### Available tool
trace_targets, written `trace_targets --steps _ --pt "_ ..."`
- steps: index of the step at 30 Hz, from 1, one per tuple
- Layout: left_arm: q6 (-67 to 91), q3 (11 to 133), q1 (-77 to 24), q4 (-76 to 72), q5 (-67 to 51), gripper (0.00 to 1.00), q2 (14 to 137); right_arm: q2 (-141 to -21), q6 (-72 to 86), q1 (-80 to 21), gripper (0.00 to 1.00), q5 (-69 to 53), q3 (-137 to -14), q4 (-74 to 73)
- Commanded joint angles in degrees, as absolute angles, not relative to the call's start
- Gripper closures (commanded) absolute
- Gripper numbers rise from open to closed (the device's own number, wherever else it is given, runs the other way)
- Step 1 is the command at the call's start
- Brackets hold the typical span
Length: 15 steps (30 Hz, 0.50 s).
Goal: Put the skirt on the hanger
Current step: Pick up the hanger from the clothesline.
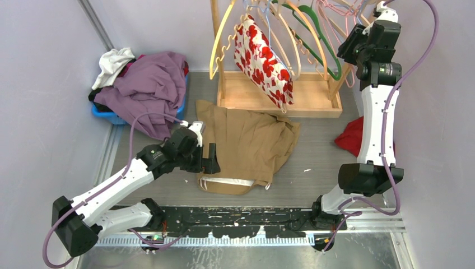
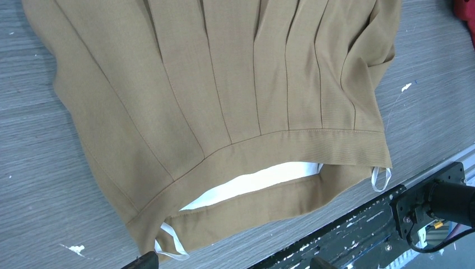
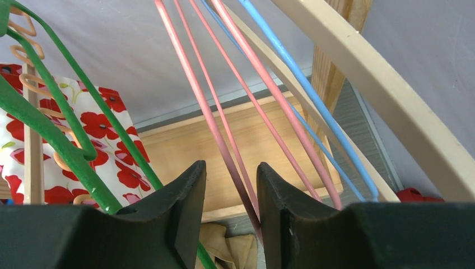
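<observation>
The tan pleated skirt lies flat on the table, waistband toward the arms and gaping over a white lining. My left gripper hovers at the skirt's left waist corner. It is open wide, with only its fingertips showing at the bottom edge of the left wrist view and nothing between them. My right gripper is raised among the hangers on the rack. Its jaws stand partly open around a pink hanger, whose rod runs close to the right finger without being pinched.
A wooden rack holds green, blue and cream hangers and a red-flowered garment. A blue basket heaped with clothes sits at the back left. A red cloth lies by the right arm.
</observation>
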State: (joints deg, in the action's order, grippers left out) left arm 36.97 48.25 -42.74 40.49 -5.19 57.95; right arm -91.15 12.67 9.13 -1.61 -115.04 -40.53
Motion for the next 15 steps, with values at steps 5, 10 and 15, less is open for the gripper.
trace_targets --steps 5,10,15 --pt "35.7 51.1 -42.6 38.6 -5.0 0.01 58.5 -92.2 13.2 9.4 0.68 -2.9 -116.2 -35.6" --pt "35.7 51.5 -42.6 38.9 -4.5 0.01 58.5 -93.3 12.7 9.4 0.83 -3.6 -117.8 -35.5" --pt "35.7 51.5 -42.6 38.9 -4.5 0.01 58.8 -92.8 10.7 9.4 0.90 -4.4 -118.0 -34.4"
